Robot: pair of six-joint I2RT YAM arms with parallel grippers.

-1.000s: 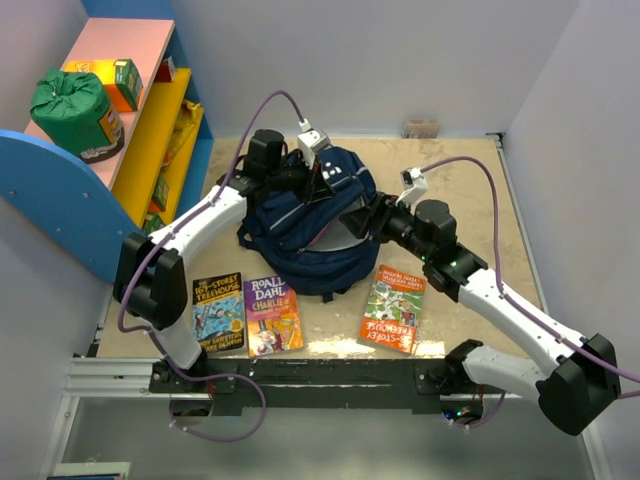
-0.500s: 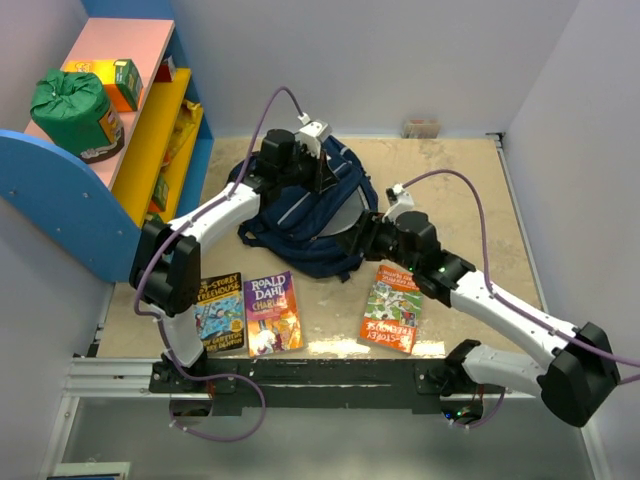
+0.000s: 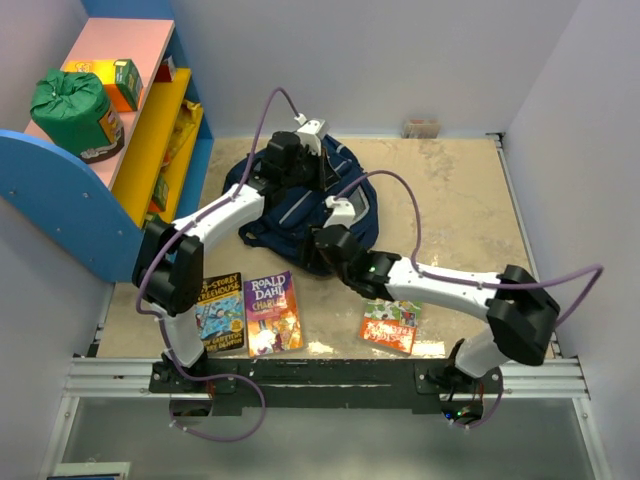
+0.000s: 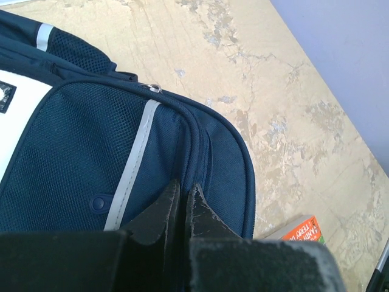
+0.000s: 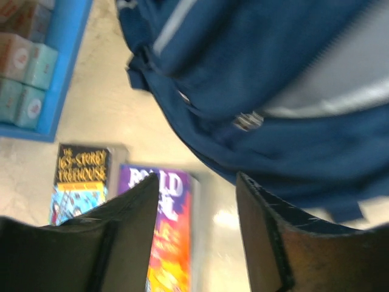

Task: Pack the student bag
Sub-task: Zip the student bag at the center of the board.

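Observation:
The student bag, navy with a grey stripe, lies at the middle back of the table. My left gripper is at its top. In the left wrist view the jaws are shut on the bag's zipper seam, where my left gripper pinches the fabric. My right gripper is at the bag's near edge, open and empty. In the blurred right wrist view my right gripper hangs over the bag's lower edge and the purple Roald Dahl book.
Three books lie near the front: the Treehouse book, the Roald Dahl book and an orange book partly under my right arm. A shelf unit with a green sack stands on the left.
My right arm has swung left across the table, from the bag's right side to its near edge. My left gripper has kept its grip at the bag's top.

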